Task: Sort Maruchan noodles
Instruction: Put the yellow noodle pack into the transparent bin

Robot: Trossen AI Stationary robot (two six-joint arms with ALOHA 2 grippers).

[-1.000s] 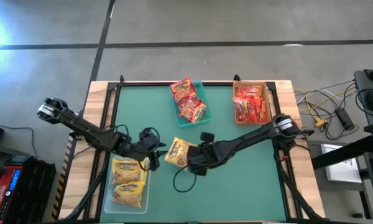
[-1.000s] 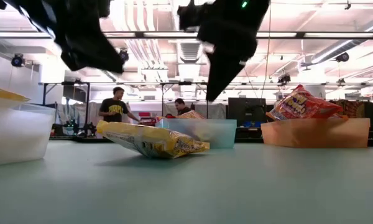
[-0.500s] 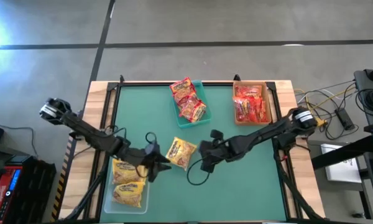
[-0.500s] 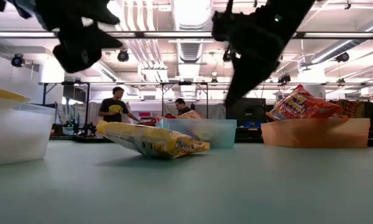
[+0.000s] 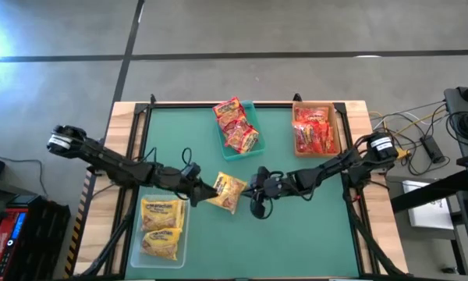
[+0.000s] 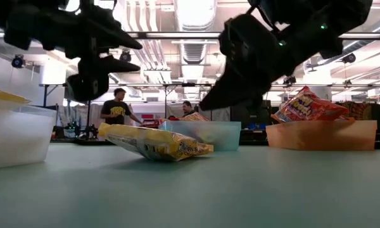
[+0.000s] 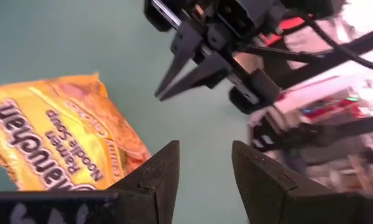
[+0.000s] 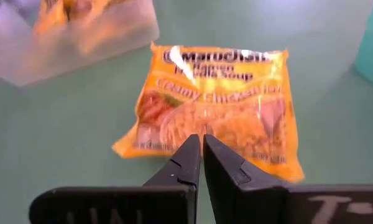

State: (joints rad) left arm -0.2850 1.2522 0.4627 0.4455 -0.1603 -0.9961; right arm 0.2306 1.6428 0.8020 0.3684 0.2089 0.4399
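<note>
Reading "Maruchan Ramen Noodle Soup" packet (image 7: 56, 140)

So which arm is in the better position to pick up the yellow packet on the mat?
Probably the left. The left gripper is open beside the yellow packet, next to the clear bin holding yellow packets. The right gripper is shut.

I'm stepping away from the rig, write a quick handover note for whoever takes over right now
Left gripper: open, empty, beside the loose yellow packet at table centre.
Right gripper: shut, empty, on the packet's other side.
Done: two yellow packets in the clear bin; red packets in the teal bin and the tan bin.
Left: the loose yellow packet, probably for the clear bin.
</note>
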